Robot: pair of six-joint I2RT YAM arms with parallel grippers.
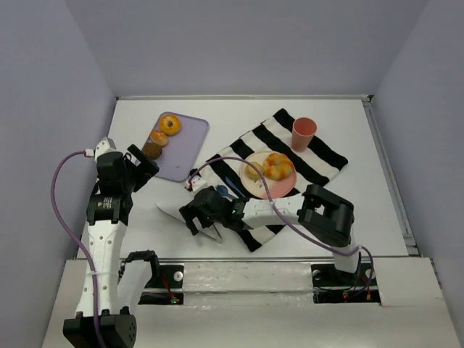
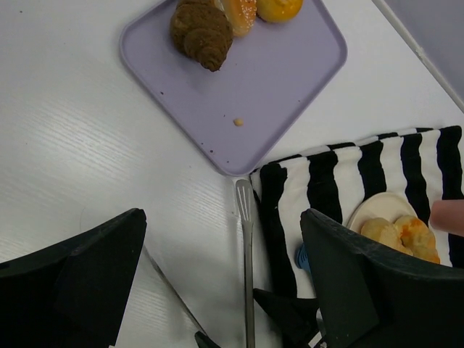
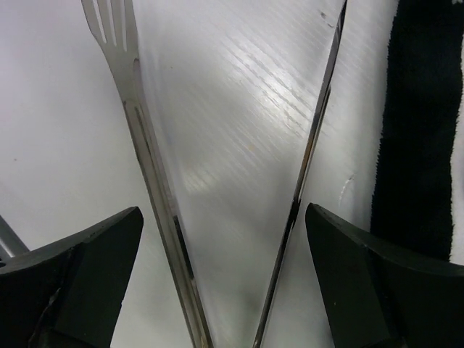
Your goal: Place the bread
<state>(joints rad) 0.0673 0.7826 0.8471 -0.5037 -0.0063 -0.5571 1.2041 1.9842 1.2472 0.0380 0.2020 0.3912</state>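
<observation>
**Steel tongs lie loose by the right claw; three pieces sit on the tray**

Steel tongs [image 3: 145, 145] lie flat on the white desk [image 1: 348, 210], their two arms spreading in a V between the fingers of the right claw [image 3: 223, 214]. That claw is spread wide and neither finger touches the metal, so it holds nothing. The left claw [image 2: 223, 214] is also wide and empty, hanging over the desk just near of the lavender tray [image 2: 275, 94].

The bread is in two places. Two pale pieces [image 1: 278, 166] rest on the pink plate [image 1: 275, 190], which sits on the striped cloth [image 1: 319, 156] to the right. A croissant [image 1: 152, 150], a bun [image 1: 159, 138] and a ring-shaped piece [image 1: 170, 124] sit in a row along the tray's far-left side.

The tray's bread lies far and left of the right claw. The tongs' open end faces that way, with one tip just short of the tray's near corner. The left claw is the nearer of the two to the croissant. Any further placing would probably start with the right claw closing on the tongs again.
</observation>
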